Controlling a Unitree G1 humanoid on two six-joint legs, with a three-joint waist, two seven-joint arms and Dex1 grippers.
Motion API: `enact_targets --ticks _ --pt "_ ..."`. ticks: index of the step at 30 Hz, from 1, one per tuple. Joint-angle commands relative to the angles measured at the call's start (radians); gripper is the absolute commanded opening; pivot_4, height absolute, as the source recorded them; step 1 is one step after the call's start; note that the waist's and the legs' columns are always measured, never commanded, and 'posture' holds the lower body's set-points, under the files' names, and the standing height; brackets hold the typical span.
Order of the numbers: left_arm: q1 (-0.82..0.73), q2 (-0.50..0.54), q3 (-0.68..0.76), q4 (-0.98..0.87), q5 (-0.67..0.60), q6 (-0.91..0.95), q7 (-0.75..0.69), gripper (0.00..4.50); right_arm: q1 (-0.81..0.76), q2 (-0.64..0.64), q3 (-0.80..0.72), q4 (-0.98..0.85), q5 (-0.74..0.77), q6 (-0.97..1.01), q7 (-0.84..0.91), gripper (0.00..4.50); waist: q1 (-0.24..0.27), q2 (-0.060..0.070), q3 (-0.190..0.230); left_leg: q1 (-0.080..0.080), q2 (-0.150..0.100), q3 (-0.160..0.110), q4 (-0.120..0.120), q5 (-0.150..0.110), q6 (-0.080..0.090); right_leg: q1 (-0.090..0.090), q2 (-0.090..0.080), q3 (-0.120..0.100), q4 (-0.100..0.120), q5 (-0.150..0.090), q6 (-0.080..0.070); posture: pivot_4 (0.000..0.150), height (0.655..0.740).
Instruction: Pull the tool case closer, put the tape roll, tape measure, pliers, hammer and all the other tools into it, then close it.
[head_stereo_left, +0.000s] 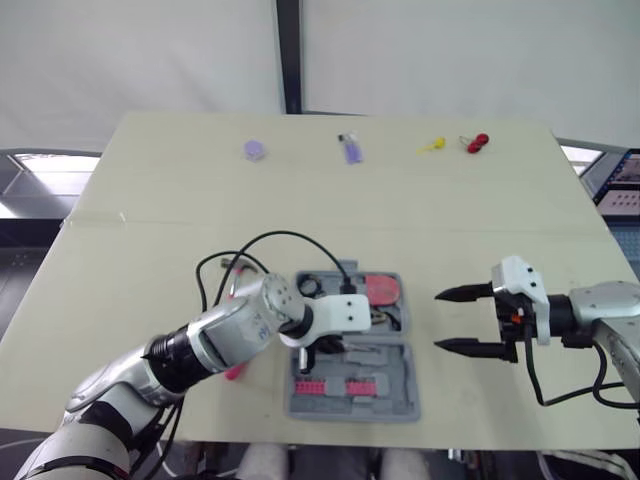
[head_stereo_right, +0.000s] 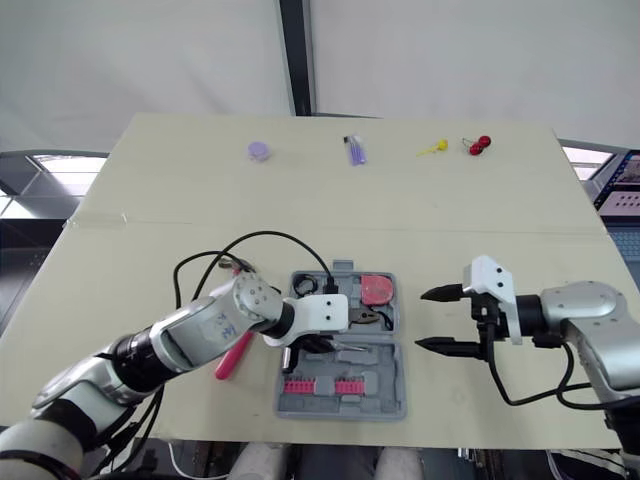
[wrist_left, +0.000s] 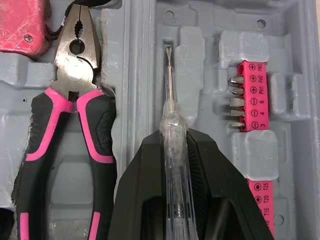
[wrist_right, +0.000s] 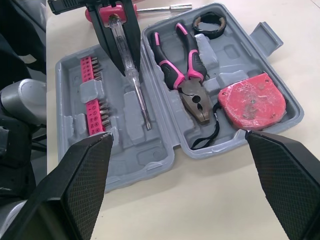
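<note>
A pale beige table (head_stereo_left: 450, 200) takes up the middle, with a faint seam (head_stereo_left: 150, 222) running across it. Behind it stand white wall panels (head_stereo_left: 140, 50), split by a dark upright post (head_stereo_left: 289, 55). Dark grey floor (head_stereo_left: 25, 250) shows at the left, with bright patches of light (head_stereo_left: 45, 165) on it.

Your right claw (wrist_right: 178, 136) gapes wide before the open grey plastic tool case (wrist_right: 165, 150) holding pink-and-black pliers (wrist_right: 182, 75), red tape measure (wrist_right: 252, 102) and black tape roll (wrist_right: 210, 25). The left claw (wrist_right: 122, 50) pinches a clear-handled screwdriver (wrist_right: 132, 75) over it.
</note>
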Motion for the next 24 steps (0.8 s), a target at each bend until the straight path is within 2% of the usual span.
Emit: enact_targets --ticks 1,5,7,8,12,20,24 --pt "0.008 -0.008 0.01 -0.012 0.007 -0.008 0.005 0.11 -0.011 -0.01 -0.026 -0.005 -0.002 -0.017 0.006 4.5 0.0 0.0 0.0 0.0 0.0 0.0 0.0 0.0 0.0 0.0 0.0 0.0 0.0 0.0 0.0 0.15 0.74" --pt "0.009 -0.012 0.014 -0.006 0.008 -0.014 0.008 0.11 -0.019 -0.009 -0.024 0.001 -0.005 -0.017 0.008 4.5 0.0 0.0 0.0 0.0 0.0 0.0 0.0 0.0 0.0 0.0 0.0 0.0 0.0 0.0 0.0 0.15 0.74" --pt "0.008 -0.015 0.015 -0.003 0.009 -0.017 0.012 1.15 -0.023 -0.009 -0.023 0.003 -0.005 -0.016 0.009 4.5 0.001 0.0 0.0 0.0 0.0 0.0 0.0 0.0 0.0 0.0 0.0 0.0 0.0 0.0 0.0 0.15 0.74" --pt "0.008 -0.016 0.015 -0.003 0.01 -0.02 0.013 1.5 -0.024 -0.008 -0.023 0.003 -0.005 -0.016 0.009 4.5 0.001 0.0 0.0 0.0 0.0 0.0 0.0 0.0 0.0 0.0 0.0 0.0 0.0 0.0 0.0 0.15 0.74" --pt "0.007 -0.015 0.012 -0.012 0.013 -0.024 0.012 3.39 -0.024 -0.011 -0.023 0.002 -0.005 -0.014 0.012 4.5 0.001 0.0 0.0 0.0 0.0 0.0 0.0 0.0 0.0 0.0 0.0 0.0 0.0 0.0 0.0 0.15 0.74" --pt "0.005 -0.016 0.031 -0.035 -0.01 -0.012 -0.003 3.39 -0.015 -0.011 -0.025 -0.01 0.002 -0.005 0.011 4.5 0.001 0.0 0.0 0.0 0.0 0.0 0.0 0.0 0.0 0.0 0.0 0.0 0.0 0.0 0.0 0.15 0.74" --pt "0.039 -0.034 0.193 -0.023 -0.094 -0.079 -0.03 3.39 -0.021 -0.005 -0.04 -0.027 0.023 0.01 0.0 4.5 0.001 0.0 0.0 0.0 0.0 0.0 0.001 0.0 0.0 0.0 0.0 0.0 0.001 0.0 0.0 0.15 0.74"
